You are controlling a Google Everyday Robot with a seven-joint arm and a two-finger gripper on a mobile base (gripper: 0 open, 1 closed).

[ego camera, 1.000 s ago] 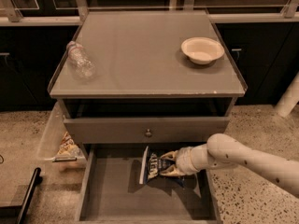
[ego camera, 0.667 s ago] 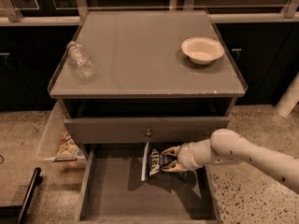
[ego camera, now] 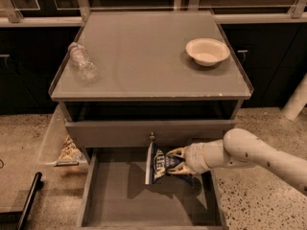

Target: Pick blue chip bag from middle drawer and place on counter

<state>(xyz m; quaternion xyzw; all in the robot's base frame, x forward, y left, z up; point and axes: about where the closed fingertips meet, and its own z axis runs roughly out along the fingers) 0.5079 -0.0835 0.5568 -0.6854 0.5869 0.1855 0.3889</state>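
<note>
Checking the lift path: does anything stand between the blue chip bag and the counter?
The gripper holds the blue chip bag over the middle drawer. The upper drawer front and the counter edge sit just above it; bowl and bottle sit toward its sides.

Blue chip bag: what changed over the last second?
The gripper, shut on the blue chip bag, has carried it slightly upward above the floor of the middle drawer, and the arm rose with it. The bag was already held, so nothing was newly grasped or released. Unchanged: the drawer is open, and the bottle and bowl are on the counter.
</note>
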